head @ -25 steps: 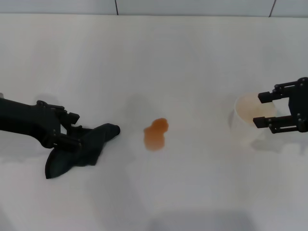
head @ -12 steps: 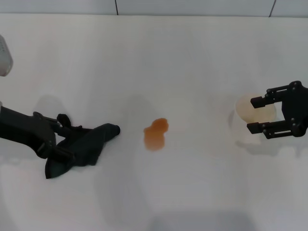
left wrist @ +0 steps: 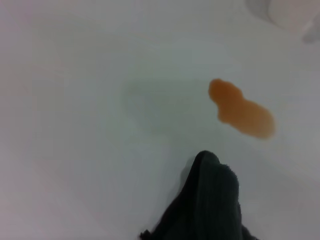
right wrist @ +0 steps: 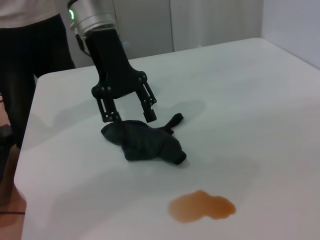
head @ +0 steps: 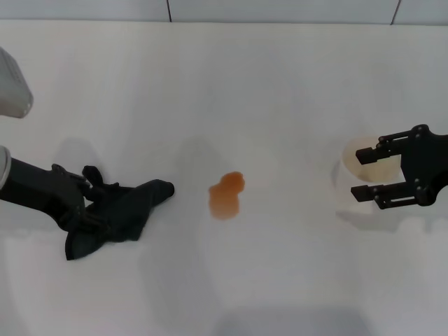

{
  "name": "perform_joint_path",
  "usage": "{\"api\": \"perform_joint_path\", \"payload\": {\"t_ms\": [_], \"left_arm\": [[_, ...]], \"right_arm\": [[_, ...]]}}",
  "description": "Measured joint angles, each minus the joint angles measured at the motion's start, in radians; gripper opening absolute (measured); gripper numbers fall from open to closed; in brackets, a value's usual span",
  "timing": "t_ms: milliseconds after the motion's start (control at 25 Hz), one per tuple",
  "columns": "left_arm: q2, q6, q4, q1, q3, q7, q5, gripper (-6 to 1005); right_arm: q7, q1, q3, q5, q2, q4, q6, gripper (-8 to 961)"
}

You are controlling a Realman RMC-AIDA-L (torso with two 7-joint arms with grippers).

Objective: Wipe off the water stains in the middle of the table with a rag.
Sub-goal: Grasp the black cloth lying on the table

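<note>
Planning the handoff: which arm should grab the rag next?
Left. Its hand is open right over the rag, while the right hand is open at the paper cup, across the water stains.

Small translucent orange water stains (head: 226, 195), lobed in outline, one puddle on the middle of the broad matte white table (head: 224, 91), unwiped. Soft black-dark green rag (head: 119, 213), crumpled in a low heap, flat on the tabletop to the robot's left of the puddle, pointed tail toward it, near yet clearly apart from it.
</note>
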Motion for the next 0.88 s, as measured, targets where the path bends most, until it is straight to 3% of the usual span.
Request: {"api": "perform_joint_path", "payload": {"t_ms": [160, 480, 880], "left_arm": [[-0.001, -0.020, -0.022, -0.002, 0.009, -0.003, 0.012, 698], [-0.004, -0.038, -0.024, 0.001, 0.010, -0.002, 0.013, 514], [-0.006, -0.063, -0.026, -0.009, 0.036, -0.004, -0.004, 119]], "right_arm": [[0.000, 0.006, -0.002, 0.000, 0.000, 0.007, 0.005, 628], [0.003, 0.007, -0.003, 0.002, 0.001, 0.011, 0.006, 628], [0.007, 0.010, -0.003, 0.004, 0.000, 0.003, 0.006, 629]]}}
